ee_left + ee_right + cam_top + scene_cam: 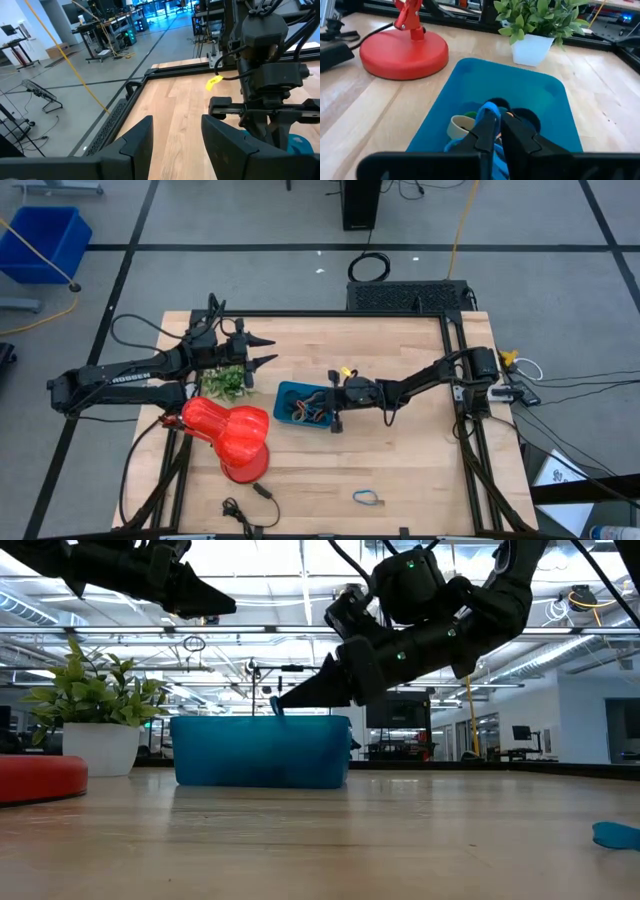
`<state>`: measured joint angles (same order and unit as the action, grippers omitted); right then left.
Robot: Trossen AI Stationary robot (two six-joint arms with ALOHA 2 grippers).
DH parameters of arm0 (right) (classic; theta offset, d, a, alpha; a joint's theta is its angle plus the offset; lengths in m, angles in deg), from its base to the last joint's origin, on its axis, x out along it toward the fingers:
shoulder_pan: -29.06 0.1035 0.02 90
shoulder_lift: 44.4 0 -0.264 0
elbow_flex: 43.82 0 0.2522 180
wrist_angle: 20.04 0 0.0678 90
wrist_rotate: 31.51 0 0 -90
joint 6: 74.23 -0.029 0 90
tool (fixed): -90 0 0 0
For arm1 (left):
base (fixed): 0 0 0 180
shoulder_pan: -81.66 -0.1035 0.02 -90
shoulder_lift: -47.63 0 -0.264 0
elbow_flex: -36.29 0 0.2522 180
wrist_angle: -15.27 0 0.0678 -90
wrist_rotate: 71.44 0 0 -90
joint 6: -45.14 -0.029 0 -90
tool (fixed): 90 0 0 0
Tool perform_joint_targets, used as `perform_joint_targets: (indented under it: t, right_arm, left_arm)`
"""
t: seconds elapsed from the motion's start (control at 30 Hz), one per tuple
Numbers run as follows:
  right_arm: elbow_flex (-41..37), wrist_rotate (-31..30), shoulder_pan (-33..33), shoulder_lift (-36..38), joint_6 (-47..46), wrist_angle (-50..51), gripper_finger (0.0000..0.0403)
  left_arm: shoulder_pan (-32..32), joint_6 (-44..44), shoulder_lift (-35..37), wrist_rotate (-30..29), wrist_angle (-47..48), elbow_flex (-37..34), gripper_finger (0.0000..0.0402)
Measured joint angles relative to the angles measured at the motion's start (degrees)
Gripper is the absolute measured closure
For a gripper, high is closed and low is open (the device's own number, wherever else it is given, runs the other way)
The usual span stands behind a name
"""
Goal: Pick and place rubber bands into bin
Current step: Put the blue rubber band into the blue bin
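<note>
The teal bin (284, 391) sits mid-table with several rubber bands (306, 410) of mixed colours lying in it. My right gripper (496, 118) hangs just over the bin (470, 75), its fingertips (277, 703) above the rim, shut on a blue rubber band (488, 108). Another blue rubber band (367, 498) lies flat on the wood near the front edge. My left gripper (262, 350) waits open above the far left of the table, with nothing between its fingers (140, 137). My right gripper pinches a blue rubber band (489, 107) between its two fingertips. The fingers come from the table's right, slanting slightly down over the bin. The band loops over the fingertips and trails back between them, above the bands in the bin.
A small potted plant (226, 383) stands left of the bin, and a red desk lamp stands in front of it, its round base (402, 52) near the bin. A black cable (245, 508) lies at the front edge. Bare wood lies to the bin's right and front.
</note>
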<state>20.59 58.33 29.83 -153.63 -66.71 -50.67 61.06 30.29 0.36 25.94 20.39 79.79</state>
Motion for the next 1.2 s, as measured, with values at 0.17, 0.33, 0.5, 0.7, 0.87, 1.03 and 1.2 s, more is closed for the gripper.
perform_joint_targets:
  t: [0.17,0.33,0.5,0.7,0.87,1.03,1.2]
  right_arm:
    - [0.0,-1.6,0.0,0.0,-0.8,-0.9,0.0342]
    - [0.0,-6.1,0.8,0.8,-0.8,0.2,0.0282]
    - [0.0,-5.7,2.3,5.3,0.6,7.4,0.0229]
    - [0.0,-5.7,6.0,13.9,-0.9,20.9,0.0205]
    - [0.0,-5.4,11.4,19.1,-1.1,28.8,0.0203]
    - [0.0,-1.0,17.0,19.8,-5.2,29.8,0.0205]
    - [-0.1,-1.1,22.7,19.0,-12.2,33.0,0.0206]
  left_arm:
    - [0.0,0.0,0.0,0.0,0.0,0.0,0.0227]
    - [0.0,0.0,0.0,0.0,0.0,0.0,0.0227]
    - [0.0,0.0,0.0,0.0,0.0,0.0,0.0227]
    - [0.0,0.1,0.0,0.0,0.0,0.0,0.0227]
    - [0.0,0.1,0.0,0.0,0.0,0.0,0.0227]
    - [0.0,0.6,0.0,0.0,0.0,0.0,0.0227]
    - [0.0,0.6,0.0,0.0,-0.1,0.0,0.0227]
